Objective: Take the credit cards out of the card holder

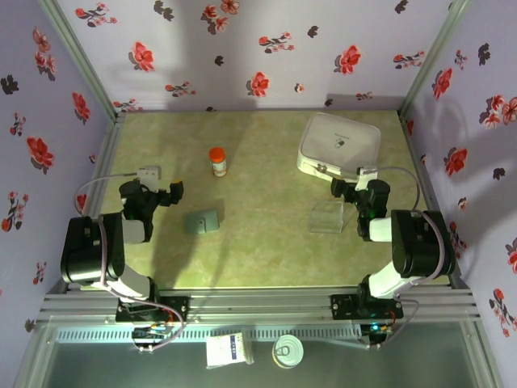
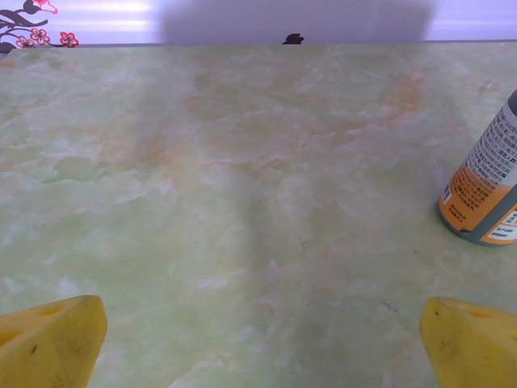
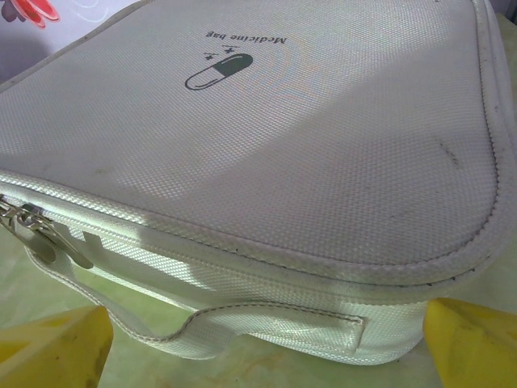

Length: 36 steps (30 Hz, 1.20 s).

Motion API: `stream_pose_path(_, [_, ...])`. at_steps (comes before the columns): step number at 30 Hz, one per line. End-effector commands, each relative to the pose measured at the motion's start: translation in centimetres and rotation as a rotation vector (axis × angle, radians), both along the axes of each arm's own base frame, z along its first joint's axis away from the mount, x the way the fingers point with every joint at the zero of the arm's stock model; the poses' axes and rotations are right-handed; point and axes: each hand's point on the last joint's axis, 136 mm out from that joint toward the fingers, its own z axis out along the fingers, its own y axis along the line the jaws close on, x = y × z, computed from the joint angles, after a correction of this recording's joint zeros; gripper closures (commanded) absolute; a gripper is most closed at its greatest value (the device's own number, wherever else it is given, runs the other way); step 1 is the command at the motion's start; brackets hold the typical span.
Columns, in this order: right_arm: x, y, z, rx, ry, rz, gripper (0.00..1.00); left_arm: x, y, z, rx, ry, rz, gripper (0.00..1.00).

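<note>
The card holder (image 1: 202, 221) is a small grey-blue wallet lying flat on the green table, left of centre. The credit cards are hidden from view. My left gripper (image 1: 174, 191) sits just up and left of the card holder, apart from it. In the left wrist view its yellow fingertips (image 2: 50, 343) stand wide, so the left gripper (image 2: 258, 347) is open over bare table. My right gripper (image 1: 343, 190) is at the right, open, with its yellow fingertips (image 3: 472, 343) close to the front of a white medicine bag (image 3: 266, 137); nothing is between them.
The white medicine bag (image 1: 339, 145) lies at the back right. A clear plastic stand (image 1: 327, 217) is just left of the right arm. An orange-capped bottle (image 1: 218, 162) stands behind the card holder, and the same bottle (image 2: 485, 186) shows right of the left fingers. Flowered walls enclose three sides.
</note>
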Motion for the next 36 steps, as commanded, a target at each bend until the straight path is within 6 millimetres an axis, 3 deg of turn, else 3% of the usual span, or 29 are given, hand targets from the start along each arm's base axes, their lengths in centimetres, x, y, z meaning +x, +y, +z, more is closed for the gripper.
stream_pose_path(1, [0.2,-0.1,0.4,-0.008,-0.026,0.006,0.01,0.1,-0.1,0.5,0.02,-0.032,-0.003,0.0])
stream_pose_path(11, [0.3,-0.1,0.5,-0.007,-0.026,0.004,0.01,0.3,0.4,0.5,0.016,-0.027,0.025,0.0])
stream_pose_path(15, [0.5,-0.9,0.5,-0.009,-0.019,-0.047,0.01,0.3,0.4,0.5,0.016,-0.026,0.024,0.0])
stream_pose_path(18, [0.4,-0.9,1.4,-0.014,-0.015,-0.051,0.01,0.2,0.4,0.6,0.019,-0.031,0.031,0.0])
stream_pose_path(27, [-0.6,-1.4,4.5,-0.025,0.082,-0.091,0.01,-0.7,3.2,4.0,0.073,-0.021,0.266,0.0])
stream_pose_path(36, [-3.3,0.2,6.5,0.079,0.313,-0.108,0.11,-3.6,3.9,6.9,-0.1,0.187,0.432,0.0])
